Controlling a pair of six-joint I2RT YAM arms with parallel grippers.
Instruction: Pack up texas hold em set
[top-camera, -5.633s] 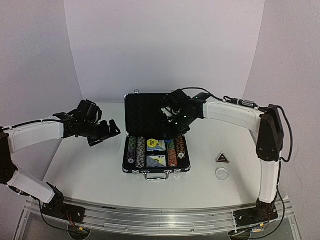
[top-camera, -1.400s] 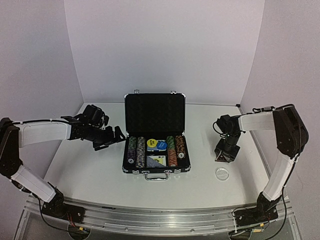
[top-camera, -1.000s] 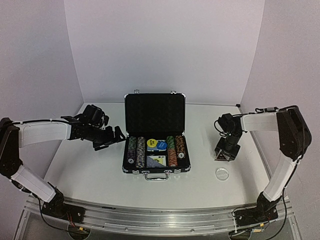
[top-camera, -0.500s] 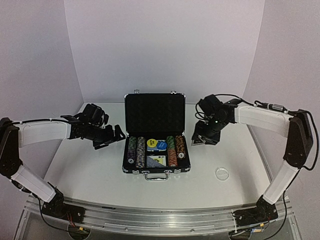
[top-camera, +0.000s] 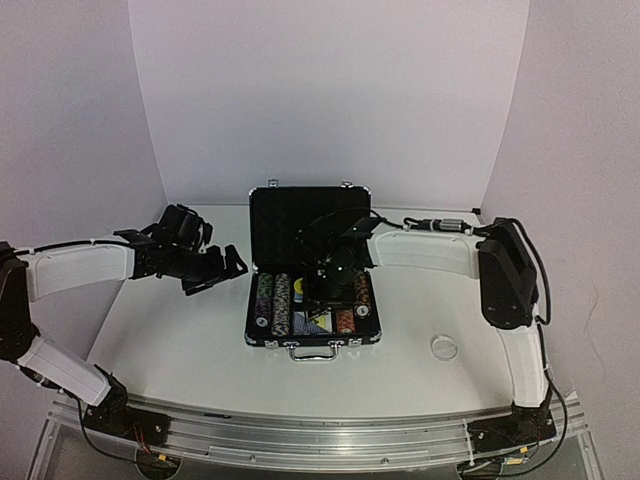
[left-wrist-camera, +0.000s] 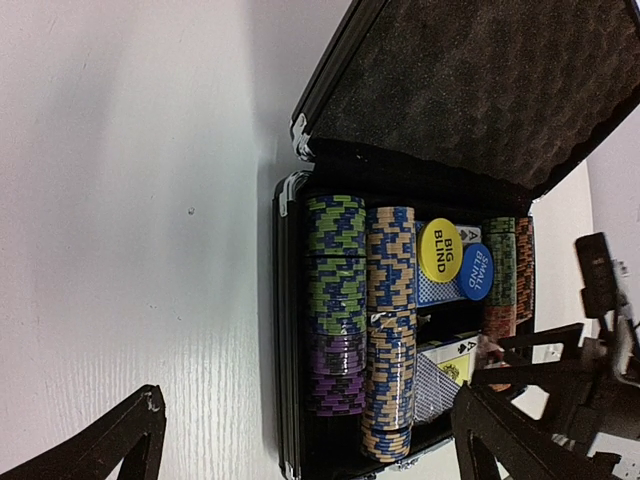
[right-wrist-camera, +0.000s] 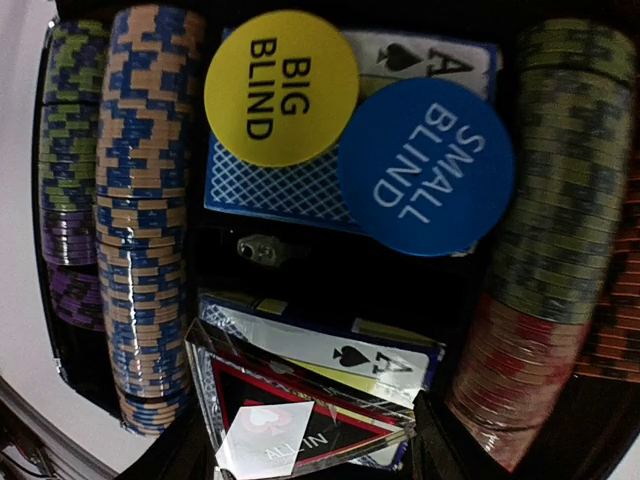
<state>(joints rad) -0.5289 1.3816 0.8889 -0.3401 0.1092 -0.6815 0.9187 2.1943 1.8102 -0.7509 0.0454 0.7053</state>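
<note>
On the left, the left gripper (top-camera: 215, 272) hung above the table (top-camera: 170, 340) just beside the case, its claw spread wide and holding nothing. In the middle sat the black briefcase (top-camera: 300, 213), lid propped upright. Rows of striped poker chips (left-wrist-camera: 390, 330) filled the outer channels, and the yellow disc (right-wrist-camera: 281, 87) and blue disc (right-wrist-camera: 427, 166) lay on a blue-backed card deck (right-wrist-camera: 270, 190) in the centre. Packed like that, I guessed it would be heavy and best lifted by its handle.

The right gripper (top-camera: 322, 285) was over the near card slot, pinching the dark triangular button (right-wrist-camera: 285, 425) by its edges, just above the second deck. The button looked thick, stiff and glossy (light, but I would expect it to slip), so an edge grip seemed right.

Well to the right, the clear round disc (top-camera: 443, 347) lay alone on the table. Flat, light and hard plastic by the look of it, it seemed likely to skid — I would pinch it across the rim.
</note>
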